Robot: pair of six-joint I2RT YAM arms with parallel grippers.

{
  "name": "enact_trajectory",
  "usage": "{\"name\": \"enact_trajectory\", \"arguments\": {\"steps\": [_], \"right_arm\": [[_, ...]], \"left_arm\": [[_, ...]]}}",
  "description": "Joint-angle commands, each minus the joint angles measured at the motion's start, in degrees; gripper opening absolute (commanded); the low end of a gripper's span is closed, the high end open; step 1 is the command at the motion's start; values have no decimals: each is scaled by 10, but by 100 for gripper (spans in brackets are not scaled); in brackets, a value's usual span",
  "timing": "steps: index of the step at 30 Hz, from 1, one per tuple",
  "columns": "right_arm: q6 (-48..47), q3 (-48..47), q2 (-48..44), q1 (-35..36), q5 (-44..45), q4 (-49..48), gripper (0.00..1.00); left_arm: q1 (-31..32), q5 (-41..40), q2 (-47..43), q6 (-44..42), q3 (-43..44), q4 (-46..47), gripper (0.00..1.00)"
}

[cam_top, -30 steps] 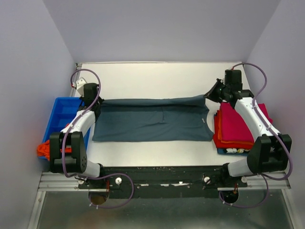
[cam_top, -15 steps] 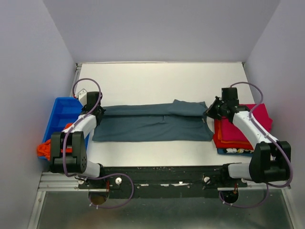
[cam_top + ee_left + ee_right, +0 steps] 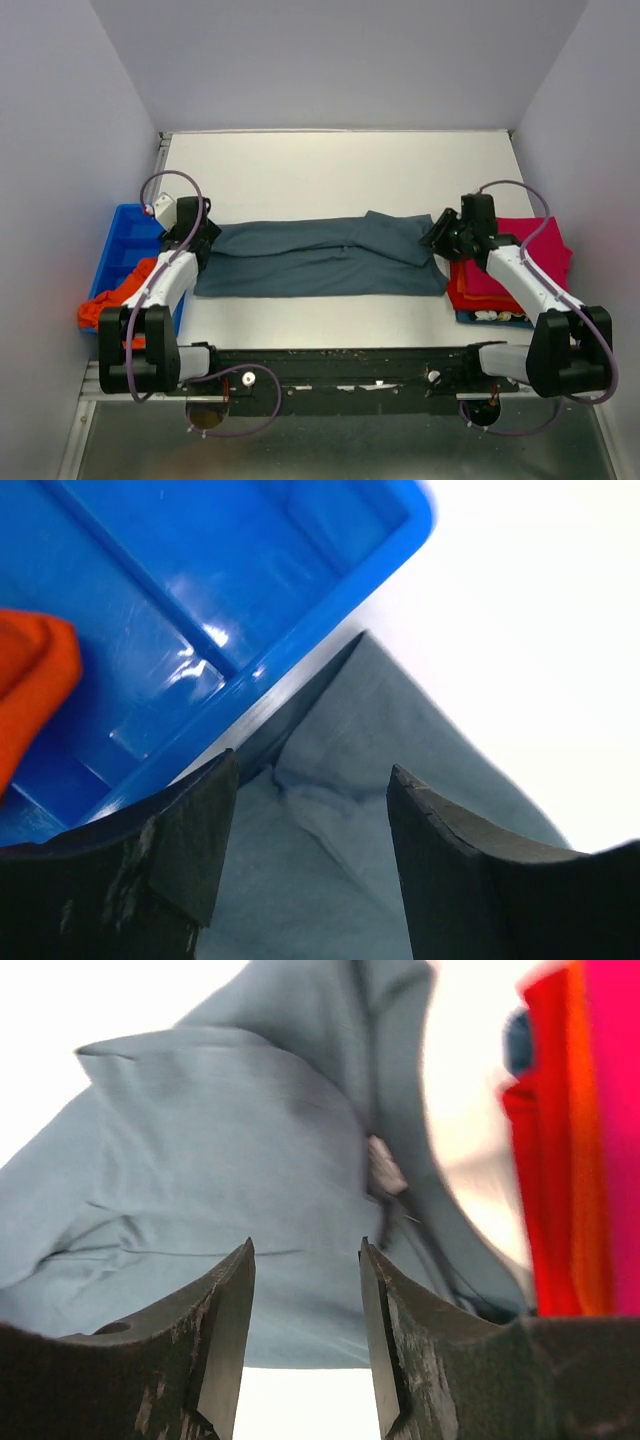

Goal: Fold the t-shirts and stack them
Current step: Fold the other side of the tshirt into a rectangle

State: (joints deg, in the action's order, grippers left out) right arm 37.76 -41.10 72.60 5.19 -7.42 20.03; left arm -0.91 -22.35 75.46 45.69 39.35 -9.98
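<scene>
A slate grey-blue t-shirt [image 3: 320, 258] lies across the table, folded lengthwise with its far edge doubled forward. My left gripper [image 3: 205, 238] hovers open over its left end [image 3: 330, 810], nothing between the jaws. My right gripper [image 3: 437, 238] stands open over the shirt's right end [image 3: 250, 1180], also empty. A stack of folded t-shirts, magenta-pink [image 3: 510, 260] on top of red and orange [image 3: 555, 1160], sits at the right. An orange t-shirt [image 3: 115, 300] hangs in the blue bin.
The blue plastic bin [image 3: 125, 240] stands at the table's left edge, its rim [image 3: 300, 650] right beside the shirt's left end. Grey walls close in the table on three sides.
Both grippers carried the shirt's far edge toward the near side, laying it over the shirt, then opened and let go of the cloth.
</scene>
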Motion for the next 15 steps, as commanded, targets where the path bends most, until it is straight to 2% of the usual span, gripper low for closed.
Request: {"name": "enact_trajectory", "arguments": {"steps": [1,3,8,12,15], "right_arm": [[-44,-71,-4,46,35,-31,55],[-48,-109,24,75,50,-16,54],[-53,-169,99,132,40,-24,49],[-44,-202,155,176,36,-31,43],[-34,-216,183,200,30,-39,39]], "left_arm": [[26,-38,-61,5,32,-2,73],[49,-37,-59,-7,43,-4,72],[110,-37,3,-32,96,-22,60],[110,-38,58,-36,109,-20,46],[79,-5,111,-32,129,-33,31]]}}
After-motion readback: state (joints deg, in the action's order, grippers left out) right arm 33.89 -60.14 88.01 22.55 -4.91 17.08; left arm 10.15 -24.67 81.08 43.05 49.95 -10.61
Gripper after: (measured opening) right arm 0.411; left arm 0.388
